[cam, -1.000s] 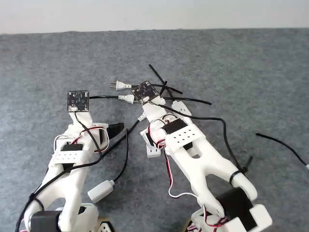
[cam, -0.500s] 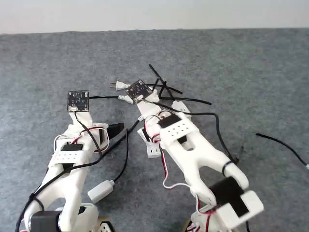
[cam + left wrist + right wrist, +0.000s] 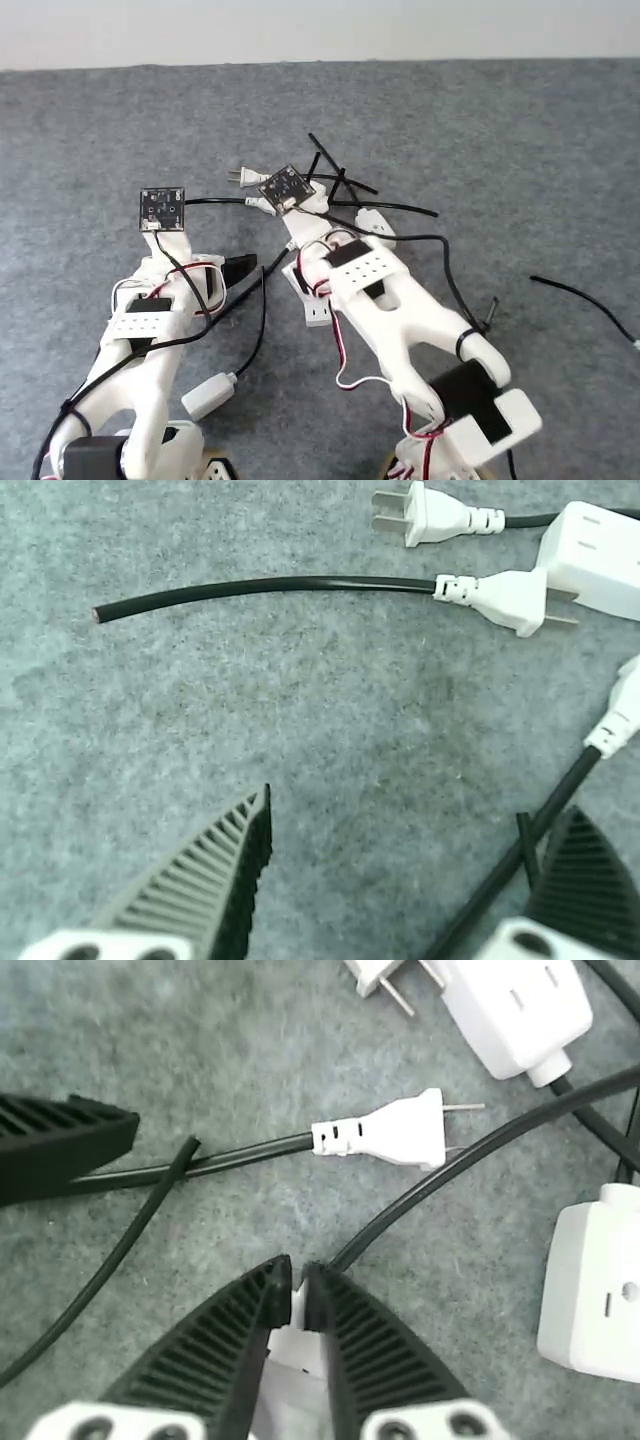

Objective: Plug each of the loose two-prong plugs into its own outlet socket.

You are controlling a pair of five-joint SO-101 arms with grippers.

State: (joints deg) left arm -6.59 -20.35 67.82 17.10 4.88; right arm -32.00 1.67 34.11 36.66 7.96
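Over on the left of the grey counter [image 3: 520, 150], a white outlet socket [image 3: 208, 395] lies beside the left arm on the end of a black cord. The left end effector [image 3: 420, 805] sits low over the counter with its two black fingers spread wide and nothing between them. Just past it lie two white two-prong plugs, both loose on the counter and not in any socket. The far plug [image 3: 432, 515] and the near plug [image 3: 505, 595] lie side by side, each on its own black cord. Next comes the right end effector [image 3: 298, 1268], close to the near plug. Its fingers are squeezed tight on a white cord end [image 3: 292, 1345], and a black cord runs out from between the tips. I cannot tell if that white piece is a plug. A slotted socket [image 3: 515, 1010] lies just beyond the near plug. One more small socket [image 3: 318, 310] lies beside the right arm. Far to the right, a thin black wire [image 3: 585, 295] lies alone.
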